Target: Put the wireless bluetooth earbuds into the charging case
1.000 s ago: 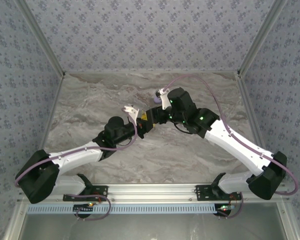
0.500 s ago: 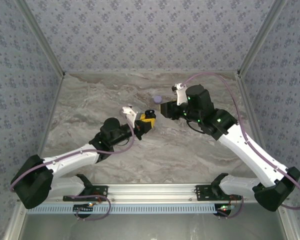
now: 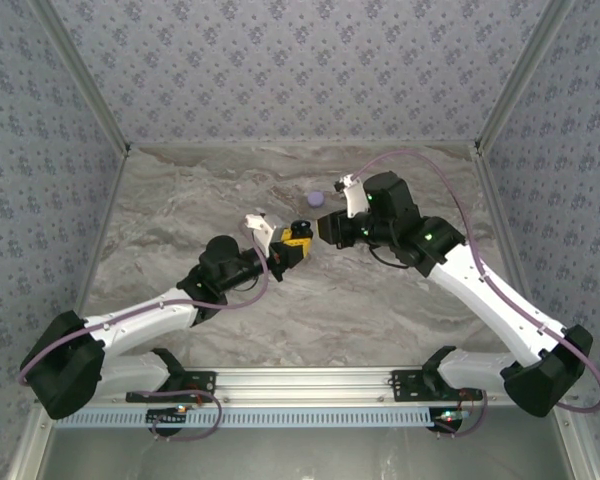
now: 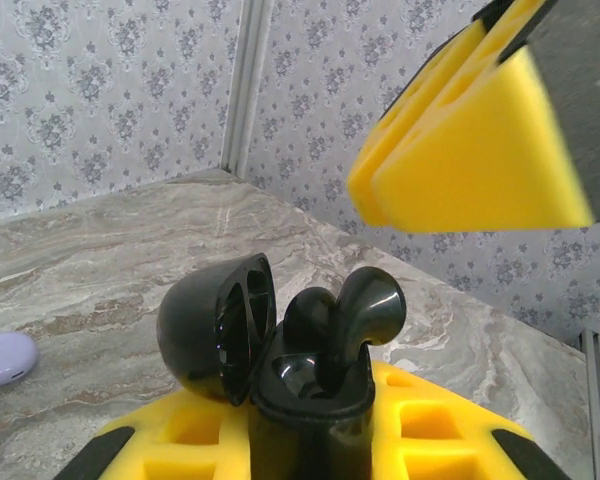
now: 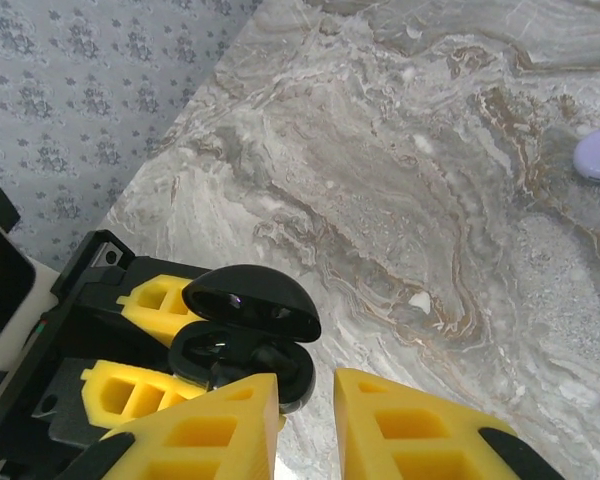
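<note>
Since my left gripper (image 3: pixel 293 243) is clamped on the black charging case (image 4: pixel 305 400) and holds it up off the table (image 3: pixel 380 310), the coming move turns on how my right gripper (image 5: pixel 305 385) stands to that case. From above, the case sits just left of my right fingertips, close but apart. In the right wrist view it lies up and to the left of the gap between my yellow fingers (image 5: pixel 215 420), almost over the tip of the left one.

My right jaws are drawn close, with a narrow slit of marble showing between them and nothing pinched. My right hand is the only free one, so I judge the pressing falls to it.

The lid (image 4: pixel 215 325) is swung open toward the left of the left wrist frame. Two black earbuds (image 4: pixel 368 300) stand in the case's mouth, their long axes roughly upright and their rounded ends well above the rim. The right-hand one stands a little higher. I judge they are in their wells but not pushed home.

Near the upper centre of the top view, a closed lavender case (image 3: pixel 316 198) lies on the marble; I cannot tell what is in it.
</note>
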Available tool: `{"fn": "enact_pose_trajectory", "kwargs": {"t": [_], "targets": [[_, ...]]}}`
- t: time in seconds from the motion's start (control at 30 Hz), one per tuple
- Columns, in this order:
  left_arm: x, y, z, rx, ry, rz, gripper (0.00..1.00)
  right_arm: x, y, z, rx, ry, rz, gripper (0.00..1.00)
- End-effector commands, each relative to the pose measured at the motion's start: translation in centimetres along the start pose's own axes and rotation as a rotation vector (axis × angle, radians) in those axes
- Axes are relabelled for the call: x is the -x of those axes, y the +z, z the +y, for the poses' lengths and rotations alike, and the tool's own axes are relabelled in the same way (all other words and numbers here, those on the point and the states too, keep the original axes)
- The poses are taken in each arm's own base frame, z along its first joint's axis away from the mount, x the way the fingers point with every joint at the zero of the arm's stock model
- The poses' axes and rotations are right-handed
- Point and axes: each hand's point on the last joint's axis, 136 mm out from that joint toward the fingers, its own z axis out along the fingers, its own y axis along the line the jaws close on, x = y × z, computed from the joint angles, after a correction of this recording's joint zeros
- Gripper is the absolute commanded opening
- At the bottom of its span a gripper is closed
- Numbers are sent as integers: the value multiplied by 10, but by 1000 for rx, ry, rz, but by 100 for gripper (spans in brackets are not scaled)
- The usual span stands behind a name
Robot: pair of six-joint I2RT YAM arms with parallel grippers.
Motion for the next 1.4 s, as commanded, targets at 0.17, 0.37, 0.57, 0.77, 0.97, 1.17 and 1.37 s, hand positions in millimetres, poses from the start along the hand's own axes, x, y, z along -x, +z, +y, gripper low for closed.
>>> {"fn": "enact_pose_trajectory", "kwargs": {"t": [0.17, 0.37, 0.57, 0.77, 0.97, 1.17, 1.37], "targets": [[19, -1, -14, -54, 33, -54, 6, -9, 5, 7, 35, -23, 52, 21], [19, 0, -12, -45, 29, -52, 6, -12, 7, 14, 66, -33, 70, 21], [17, 1, -10, -33, 18, -44, 6, -15, 9, 19, 81, -52, 83, 21], [14, 2, -8, -27, 14, -31, 6, -14, 8, 27, 102, -69, 83, 21], [13, 2, -8, -28, 8, -25, 6, -15, 9, 36, 131, -90, 92, 21], [13, 3, -10, -40, 6, -21, 6, -17, 15, 41, 142, -101, 107, 21], [11, 3, -12, -51, 8, -12, 6, -15, 20, 43, 142, -100, 110, 22]]}}
